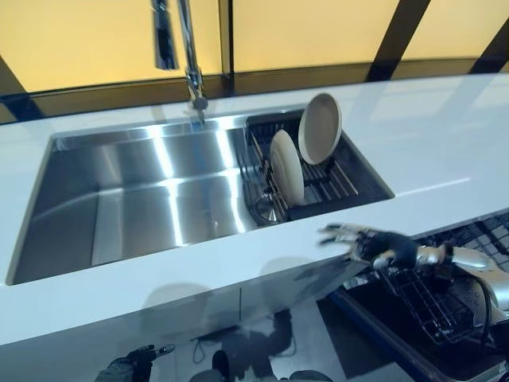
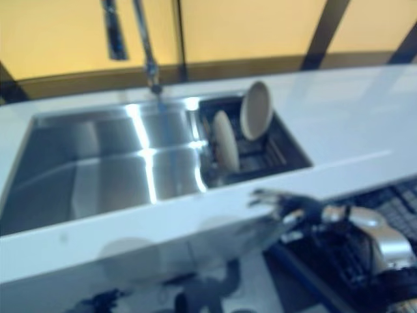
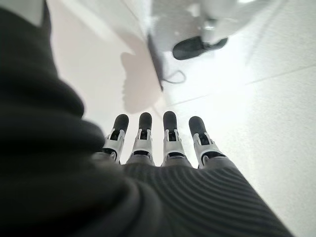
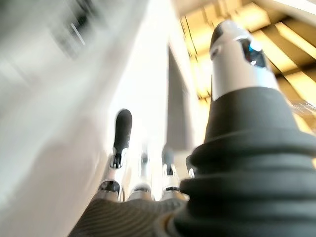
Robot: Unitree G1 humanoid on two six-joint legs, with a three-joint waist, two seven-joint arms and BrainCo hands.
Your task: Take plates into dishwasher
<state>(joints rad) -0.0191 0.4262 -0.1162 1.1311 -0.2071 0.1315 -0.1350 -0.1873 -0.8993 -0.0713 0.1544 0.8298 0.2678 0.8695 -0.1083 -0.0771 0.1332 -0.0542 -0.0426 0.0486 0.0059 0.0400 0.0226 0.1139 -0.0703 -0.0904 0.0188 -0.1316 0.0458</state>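
A white worktop (image 1: 445, 151) runs beneath amber windows, its steel sink (image 1: 143, 199) at centre. Two plates (image 1: 286, 165) stand upright in the sink's drying rack (image 1: 334, 187), at two o'clock from the basin. The right hand (image 1: 374, 245), fingers spread and empty, hovers above the open dishwasher rack (image 1: 429, 306) at four o'clock. The left hand (image 3: 163, 143) hangs low, fingers straight. Both plates seemingly remain to be moved.

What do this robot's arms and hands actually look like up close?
Each arm is smooth silver-grey metal, ending in a dark ribbed cover over the wrist and the back of the hand. The right hand and the left hand have slim silver fingers with rounded dark tips, set in a row, and a thicker silver thumb set apart.
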